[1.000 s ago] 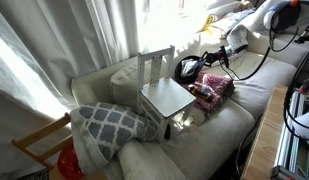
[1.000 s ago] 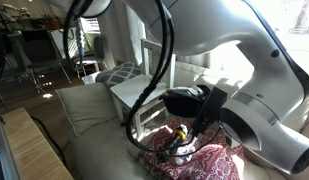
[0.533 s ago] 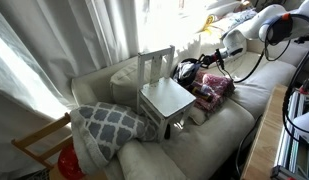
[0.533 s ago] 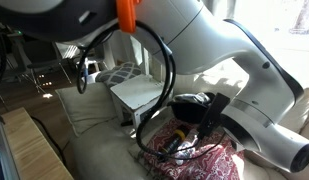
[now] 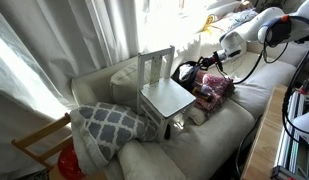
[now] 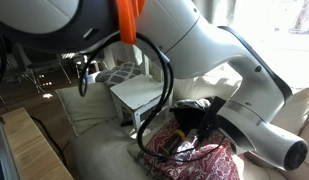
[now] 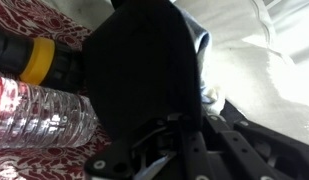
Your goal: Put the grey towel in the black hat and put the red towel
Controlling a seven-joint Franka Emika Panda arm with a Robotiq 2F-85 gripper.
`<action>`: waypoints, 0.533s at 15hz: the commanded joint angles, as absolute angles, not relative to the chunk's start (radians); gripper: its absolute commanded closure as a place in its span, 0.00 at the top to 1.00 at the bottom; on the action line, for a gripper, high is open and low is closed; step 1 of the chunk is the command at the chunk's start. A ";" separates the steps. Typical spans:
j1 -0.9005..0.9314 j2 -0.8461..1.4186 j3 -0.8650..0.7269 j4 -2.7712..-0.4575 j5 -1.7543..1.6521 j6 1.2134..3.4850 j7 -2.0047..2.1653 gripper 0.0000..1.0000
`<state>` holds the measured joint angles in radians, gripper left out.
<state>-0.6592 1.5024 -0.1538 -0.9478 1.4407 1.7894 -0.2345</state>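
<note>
- Since everything sits on a soft sofa [image 5: 194, 145] rather than a worktop, stuff sags and leans. On the left is the lattice cushion [image 5: 109, 122], which isn't part of the job.
- In the middle the white chair [image 5: 164, 95] stands on the seat cushions, walling off the working corner to its right.
- Just past the chair, the black hat [image 5: 186, 70] lies touching the red towel [image 5: 212, 90], which is bunched up beside it.
- The gripper [image 5: 204, 62] is down at the hat with its jaws clenched. In the wrist view black fabric runs right down to them, so I'd guess it's pinching the hat, but I can't say for sure.
- Of the grey towel [image 7: 199, 42] I only see a pale patch in the hat's opening, so it looks tucked in already. That would leave the red towel to deal with.
</note>
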 commanded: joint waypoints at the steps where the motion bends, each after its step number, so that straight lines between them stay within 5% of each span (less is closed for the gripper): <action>1: -0.674 1.502 -0.138 -0.950 1.392 1.862 -0.215 0.34; 3: -0.668 1.502 -0.153 -0.939 1.363 1.925 -0.202 0.40; 8: -0.653 1.487 -0.196 -0.885 1.208 2.054 -0.102 0.78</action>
<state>-0.6612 1.4871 -0.1695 -0.9290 1.3074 1.9986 -0.1798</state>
